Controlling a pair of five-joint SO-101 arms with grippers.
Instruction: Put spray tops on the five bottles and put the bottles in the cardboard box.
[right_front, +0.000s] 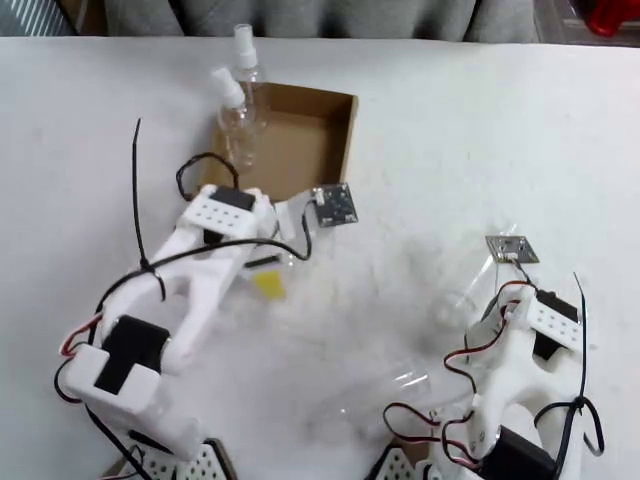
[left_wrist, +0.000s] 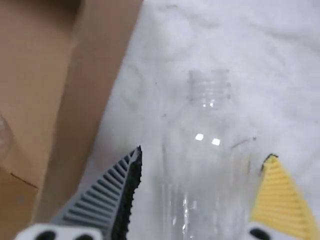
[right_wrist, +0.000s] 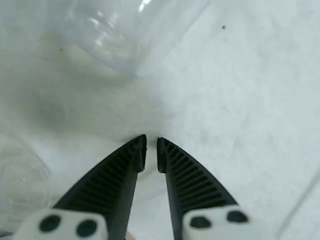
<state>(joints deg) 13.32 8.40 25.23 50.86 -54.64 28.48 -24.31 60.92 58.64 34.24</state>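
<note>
A clear bottle (left_wrist: 205, 150) with a bare threaded neck lies on the white table beside the cardboard box (left_wrist: 45, 85). My left gripper (left_wrist: 202, 160) is open around it, its grey finger (left_wrist: 117, 195) and yellow finger (left_wrist: 277, 195) on either side with small gaps. In the high view this bottle (right_front: 292, 245) lies just in front of the box (right_front: 340, 130). Two bottles with spray tops (right_front: 238, 105) are at the box's left side. My right gripper (right_wrist: 151, 145) is shut and holds nothing, low over the table, with another clear bottle (right_wrist: 125, 35) lying just beyond its tips.
More clear bottles lie near the right arm (right_front: 530, 325), one (right_front: 455, 300) beside it and one (right_front: 400, 390) nearer the front edge. Black cables loop around both arms. The left arm (right_front: 190, 290) stretches from the front left toward the box.
</note>
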